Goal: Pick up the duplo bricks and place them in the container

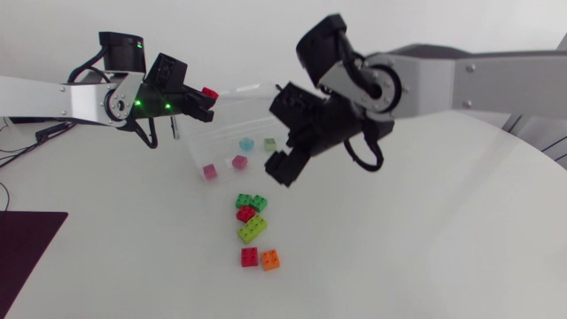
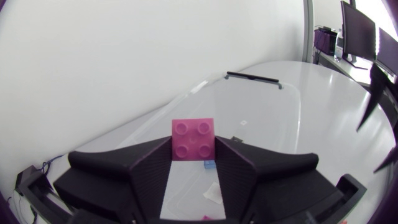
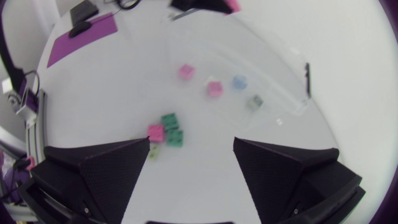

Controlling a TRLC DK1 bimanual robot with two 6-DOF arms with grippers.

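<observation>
A smooth, glossy white tabletop (image 1: 443,239) with a rounded edge fills the head view. It is evenly lit and carries a soft pale sheen toward 3 o'clock. A flat, dark purple rectangular mat (image 1: 27,252) lies on it at 8 o'clock, partly out of sight.

Smooth plastic brick (image 2: 193,139), clear plastic container (image 2: 267,118)

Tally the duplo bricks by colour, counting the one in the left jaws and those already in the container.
red brick: 3
dark green brick: 2
pink brick: 2
lime brick: 1
pale green brick: 1
light blue brick: 1
orange brick: 1
Total: 11
</observation>
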